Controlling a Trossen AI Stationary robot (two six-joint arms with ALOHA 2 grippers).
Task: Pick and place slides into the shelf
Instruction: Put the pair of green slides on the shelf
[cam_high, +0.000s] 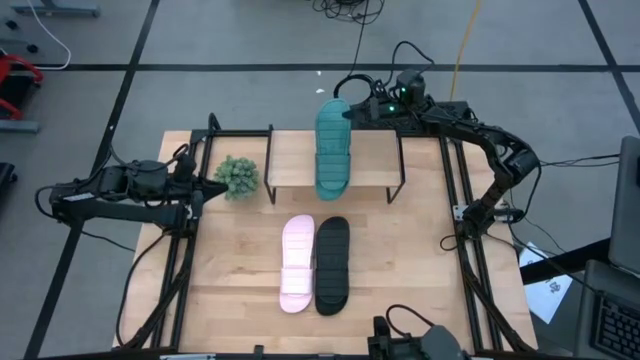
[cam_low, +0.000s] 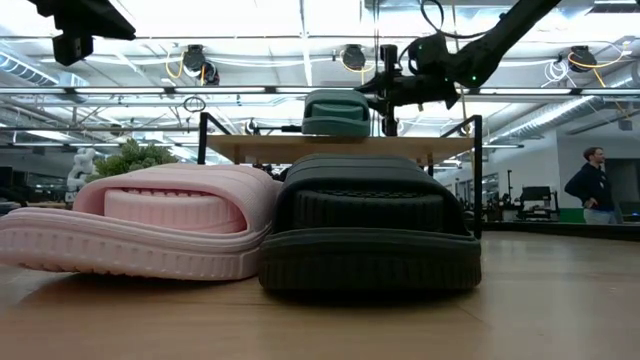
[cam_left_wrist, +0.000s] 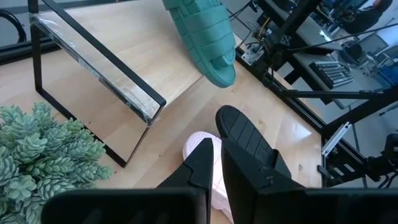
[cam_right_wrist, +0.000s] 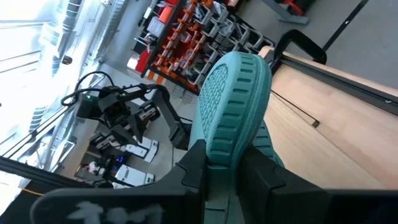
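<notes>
Three slides are seen, one of each colour. The teal slide (cam_high: 333, 148) is laid on top of the shelf (cam_high: 290, 160), near the middle of the plank. It is set crosswise, so its far end sticks out past the back edge of the shelf and its near end hangs a little over the front edge. That far end is gripped by the right gripper (cam_high: 352, 110), whose two fingers (cam_right_wrist: 193, 167) are closed on the ribbed sole, one on each side, as the right wrist view shows. In the low view the teal slide (cam_low: 337, 113) is seen resting flat on the plank, with the right gripper (cam_low: 385, 92) just beside it.

The other two slides are laid on the table (cam_high: 420, 260), in front of the shelf and apart from it. The pink slide (cam_high: 297, 263) and the black slide (cam_high: 332, 264) are placed side by side, touching along their long edges. The pink one is on the left arm's side and the black one on the right arm's side.

One shelf is seen, with a light wooden top and thin black legs. One small green plant (cam_high: 238, 176) is stood on the table just beside the left end of the shelf.

The left gripper (cam_high: 198, 180) is held at the table's left edge, close to the plant. Its two fingers (cam_left_wrist: 200, 165) are nearly closed, with only a thin gap between them, and nothing is held in them.

One person (cam_low: 592, 186) is seen far off in the room behind the table.
</notes>
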